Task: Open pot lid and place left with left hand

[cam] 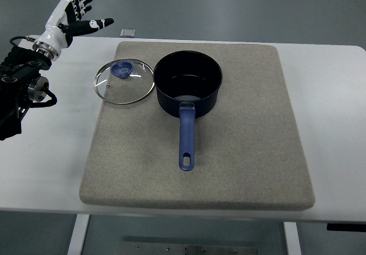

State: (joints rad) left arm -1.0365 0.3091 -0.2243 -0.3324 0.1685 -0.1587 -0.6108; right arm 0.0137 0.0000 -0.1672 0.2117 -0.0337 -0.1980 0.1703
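A dark blue pot (pixel 188 83) stands uncovered on the grey mat (pixel 240 152), its blue handle (pixel 187 138) pointing toward the near edge. The glass lid (pixel 124 81) with a blue knob (pixel 121 68) lies flat on the mat, touching the pot's left side. My left hand (pixel 80 12) hovers up and to the left of the lid, well apart from it, fingers spread and holding nothing. Its arm (pixel 23 78) comes in from the left edge. The right arm does not show.
The mat lies on a white table (pixel 331 95). A small grey square object (pixel 127 32) sits at the table's far edge, just beyond the mat. Floor shows beyond the table.
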